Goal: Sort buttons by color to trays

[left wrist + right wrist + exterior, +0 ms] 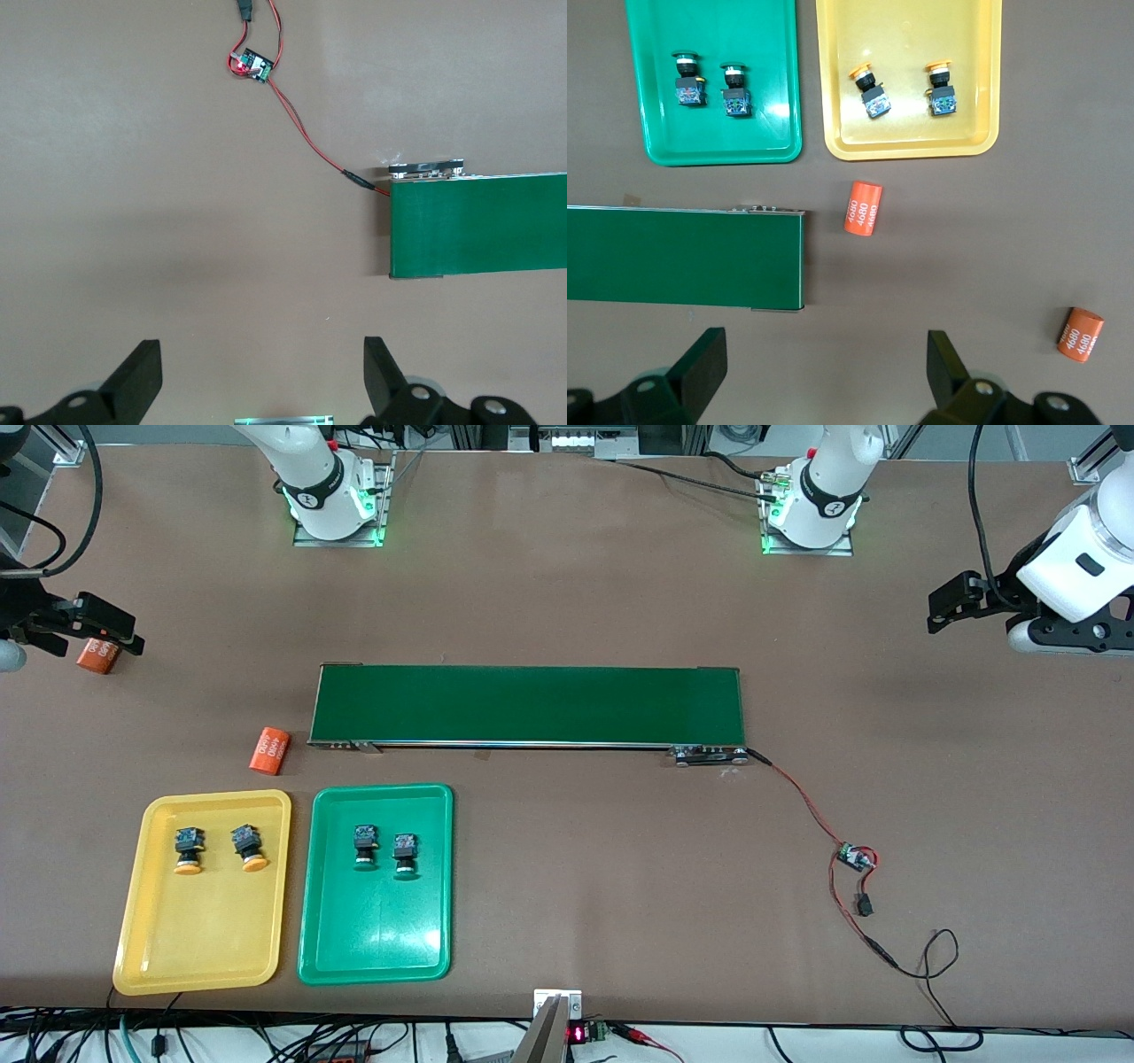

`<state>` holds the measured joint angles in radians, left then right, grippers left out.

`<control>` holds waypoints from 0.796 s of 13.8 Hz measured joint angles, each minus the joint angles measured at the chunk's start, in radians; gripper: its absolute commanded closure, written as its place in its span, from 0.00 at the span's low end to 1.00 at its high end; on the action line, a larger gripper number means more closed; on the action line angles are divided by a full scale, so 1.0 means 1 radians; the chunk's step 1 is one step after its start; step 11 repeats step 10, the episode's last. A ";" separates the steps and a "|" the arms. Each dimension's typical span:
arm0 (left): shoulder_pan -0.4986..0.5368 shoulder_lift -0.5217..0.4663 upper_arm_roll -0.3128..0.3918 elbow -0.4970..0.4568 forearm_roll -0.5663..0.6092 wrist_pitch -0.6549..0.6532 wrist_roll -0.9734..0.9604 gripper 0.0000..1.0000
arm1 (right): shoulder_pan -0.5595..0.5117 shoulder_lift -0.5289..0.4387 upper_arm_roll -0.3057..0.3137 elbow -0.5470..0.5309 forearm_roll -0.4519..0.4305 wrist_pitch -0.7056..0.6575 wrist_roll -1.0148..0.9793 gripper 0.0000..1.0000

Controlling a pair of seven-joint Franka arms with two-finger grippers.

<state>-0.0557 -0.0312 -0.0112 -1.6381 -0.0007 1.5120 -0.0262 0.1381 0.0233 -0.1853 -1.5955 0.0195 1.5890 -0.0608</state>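
Observation:
Two yellow-capped buttons [188, 850] [248, 848] lie in the yellow tray [204, 930]. Two green-capped buttons [365, 846] [406, 856] lie in the green tray [376, 930]. The trays stand side by side toward the right arm's end, nearer the front camera than the belt. The right wrist view shows both trays [908, 35] [718, 133] with their buttons. My right gripper [120, 631] [826, 359] is open and empty over the table at the right arm's end. My left gripper [946, 602] [263, 363] is open and empty over bare table at the left arm's end.
A long dark-green conveyor belt [529, 705] lies across the middle. One orange cylinder [269, 750] lies between the belt's end and the yellow tray; another [97, 655] lies under my right gripper. A small circuit board [856, 856] with red wires trails from the belt.

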 measured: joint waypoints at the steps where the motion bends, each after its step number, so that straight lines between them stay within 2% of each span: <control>1: 0.000 0.000 0.000 0.000 0.000 0.000 0.000 0.00 | 0.000 -0.001 0.002 0.000 0.000 0.000 0.022 0.00; 11: 0.002 0.000 0.000 0.000 0.000 0.000 0.000 0.00 | 0.004 -0.004 0.003 0.000 0.000 -0.009 0.035 0.00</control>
